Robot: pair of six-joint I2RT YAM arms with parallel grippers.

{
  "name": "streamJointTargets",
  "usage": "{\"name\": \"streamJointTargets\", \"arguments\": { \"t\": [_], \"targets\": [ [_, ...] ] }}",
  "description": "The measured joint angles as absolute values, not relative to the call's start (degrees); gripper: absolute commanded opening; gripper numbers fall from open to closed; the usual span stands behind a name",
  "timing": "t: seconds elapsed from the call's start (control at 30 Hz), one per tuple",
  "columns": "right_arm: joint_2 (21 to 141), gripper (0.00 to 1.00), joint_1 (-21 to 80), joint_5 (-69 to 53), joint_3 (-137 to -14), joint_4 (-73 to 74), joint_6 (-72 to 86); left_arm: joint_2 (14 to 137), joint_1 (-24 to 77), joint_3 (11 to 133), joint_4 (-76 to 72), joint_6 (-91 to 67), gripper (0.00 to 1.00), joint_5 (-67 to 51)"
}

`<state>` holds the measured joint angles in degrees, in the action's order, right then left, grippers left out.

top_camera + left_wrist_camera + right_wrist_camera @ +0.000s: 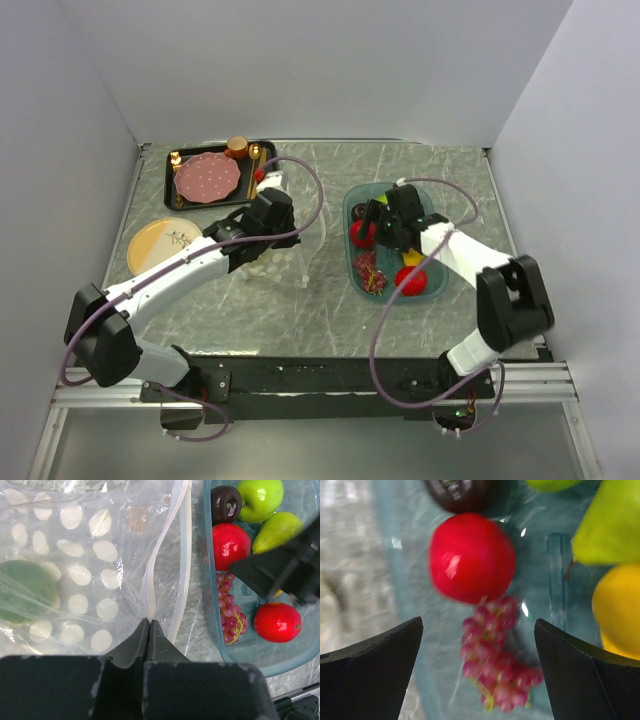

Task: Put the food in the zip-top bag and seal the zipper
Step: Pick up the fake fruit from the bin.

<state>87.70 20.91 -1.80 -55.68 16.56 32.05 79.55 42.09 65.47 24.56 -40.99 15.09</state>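
viewing from above, i see a grey marbled tabletop [330, 310] enclosed by plain white walls [320, 70]. a black tray [170, 160] holding a pink dotted plate [207, 177] and an orange cup [237, 146] sits at the far left corner, with a yellow plate [165, 243] nearer.

the zip-top bag [90, 540] stands near the middle of the tabletop. the left claw [150, 625] is closed, its tips pinching the bag's edge where the zipper [185, 555] runs in.

the food lies in a teal tray [260, 667] just right of the bag: two red balls [470, 557], a dark red bunch [495, 675], a dark brown ball [460, 492], a green apple, a green pear [610, 525] and a yellow fruit [620, 605]. the right claw [479, 625] hangs above the tray, jaws spread wide, the bunch between its fingers in the wrist view; it grips nothing.

a green shape [25, 590] shows through the bag's film; i cannot tell whether it lies inside or behind. the right wrist view is blurred, and the pear and yellow fruit are cut off at its edge.
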Motion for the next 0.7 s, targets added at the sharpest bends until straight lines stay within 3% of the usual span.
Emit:
{"name": "streamJointTargets", "arguments": {
  "t": [0.13,0.3,0.47,0.5,0.53,0.7],
  "targets": [
    [93.8,0.99,20.6,-1.9,-59.2,16.0,31.3,79.7,42.1,65.5,24.6,-41.0,0.01,14.9],
    [97.7,0.85,20.4,-2.8,-60.8,14.4,31.3,79.7,42.1,65.5,24.6,-41.1,0.01,14.9],
    [98.4,0.83,20.4,-3.0,-60.9,13.3,31.7,79.7,42.1,65.5,24.6,-41.2,0.01,14.8],
    [98.4,0.79,20.4,-3.0,-60.9,13.0,31.7,79.7,42.1,65.5,24.5,-41.2,0.01,14.8],
    [98.4,0.68,20.4,-2.9,-60.9,12.6,31.7,79.7,42.1,65.5,24.5,-41.2,0.01,14.8],
    [98.4,0.57,20.3,-2.9,-60.8,11.7,31.9,79.7,42.1,65.5,24.3,-41.2,0.01,14.3]
  ]
}}
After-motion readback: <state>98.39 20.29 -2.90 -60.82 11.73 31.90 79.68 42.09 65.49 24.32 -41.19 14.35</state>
